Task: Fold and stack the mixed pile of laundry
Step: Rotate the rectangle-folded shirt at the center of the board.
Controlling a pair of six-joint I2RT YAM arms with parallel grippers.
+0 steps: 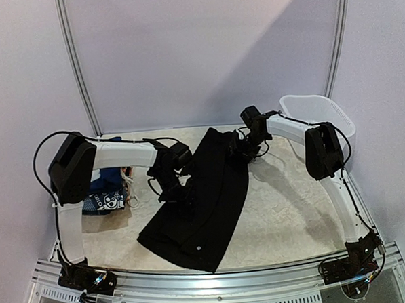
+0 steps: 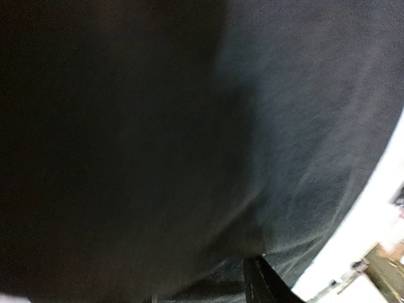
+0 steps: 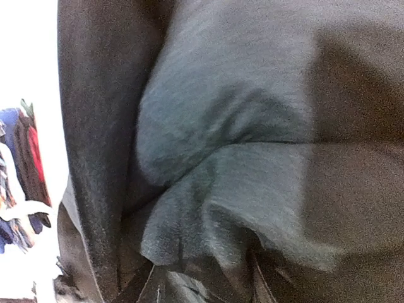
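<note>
Across mid-table, large black garment [image 1: 205, 205] lies spread diagonally. Right gripper [image 1: 246, 149] at its far corner, jaws still part open at bunched cloth. Left gripper [image 1: 171, 183] at its left edge; jaws hidden, cannot tell. Blue cartoon-print garment [image 1: 106, 197] lies farther left; white tub [image 1: 319, 108] far right.

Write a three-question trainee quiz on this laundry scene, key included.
1. True or false: the white tub stands at the far right corner of the table.
2. Which item lies spread across the middle of the table?
A. a striped towel
B. the black garment
C. a red sock
3. Fill in: the blue cartoon-print garment lies on the ___ side of the table.

Key: 1 true; 2 B; 3 left.
</note>
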